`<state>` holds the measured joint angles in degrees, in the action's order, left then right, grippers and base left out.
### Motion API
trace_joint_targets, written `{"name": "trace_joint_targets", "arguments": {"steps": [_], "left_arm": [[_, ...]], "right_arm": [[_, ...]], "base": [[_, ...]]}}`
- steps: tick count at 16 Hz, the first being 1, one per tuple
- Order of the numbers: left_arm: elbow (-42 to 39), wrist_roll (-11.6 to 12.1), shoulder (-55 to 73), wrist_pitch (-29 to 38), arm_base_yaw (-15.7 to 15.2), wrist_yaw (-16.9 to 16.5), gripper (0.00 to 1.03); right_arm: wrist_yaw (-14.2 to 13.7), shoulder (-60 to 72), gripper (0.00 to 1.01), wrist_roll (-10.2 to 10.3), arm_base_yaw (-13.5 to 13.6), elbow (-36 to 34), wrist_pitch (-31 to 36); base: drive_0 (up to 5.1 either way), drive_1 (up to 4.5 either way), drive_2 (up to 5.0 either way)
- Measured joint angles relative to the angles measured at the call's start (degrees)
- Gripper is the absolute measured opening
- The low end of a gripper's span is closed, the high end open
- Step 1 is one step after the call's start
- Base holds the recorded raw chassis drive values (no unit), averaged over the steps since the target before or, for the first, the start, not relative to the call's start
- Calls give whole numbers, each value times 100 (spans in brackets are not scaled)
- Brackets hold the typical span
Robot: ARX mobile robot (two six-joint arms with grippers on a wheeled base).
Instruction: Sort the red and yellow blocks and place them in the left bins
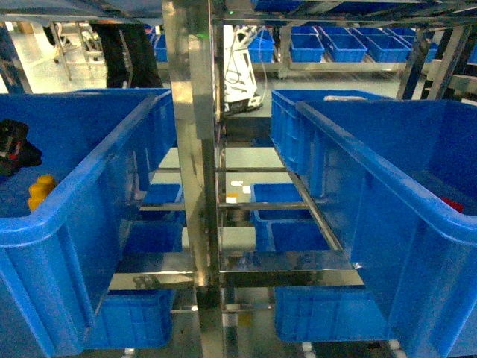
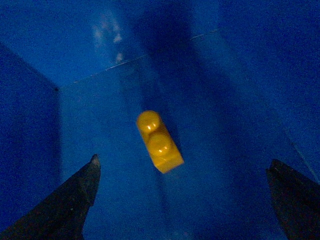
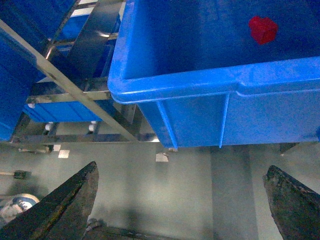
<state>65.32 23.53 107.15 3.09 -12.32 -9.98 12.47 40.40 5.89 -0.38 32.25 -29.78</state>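
Left gripper (image 2: 182, 200) spread wide inside the left bin (image 1: 89, 194), holding nothing; yellow block (image 2: 159, 142) lies loose on the bin floor just ahead between the fingertips, so that half isn't done yet. Right gripper (image 3: 182, 200) also wide open and empty, in front of the right bin (image 3: 200, 85). Red block (image 3: 263, 29) sits farther up in that crate, not yet moved.

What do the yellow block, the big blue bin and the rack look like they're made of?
Yellow block: glossy plastic, bright glints on its studs. Blue bin: smooth moulded plastic, thick rolled rim. Rack: probably polished steel, mirror-like reflections.
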Motion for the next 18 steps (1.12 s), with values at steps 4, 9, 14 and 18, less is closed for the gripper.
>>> {"name": "trace_joint_targets", "arguments": {"steps": [4,9,14,18], "left_arm": [[-1692,-343,-4795,-2369,-367,-2098,98],[-2277,-59,-5991,-3401,98,-2627,98],[-2533,-59,-6170,-2920,120,-2411,98],[-2557,-59,-6190,-2914,122,-2343,98]], "right_arm": [[0,0,98,0,0,0,-2],[0,0,98,0,0,0,0],[0,0,98,0,0,-2,-2],[0,0,98,0,-2,0,-2]], "base": [[0,0,0],[0,0,0],[0,0,0],[0,0,0]]}}
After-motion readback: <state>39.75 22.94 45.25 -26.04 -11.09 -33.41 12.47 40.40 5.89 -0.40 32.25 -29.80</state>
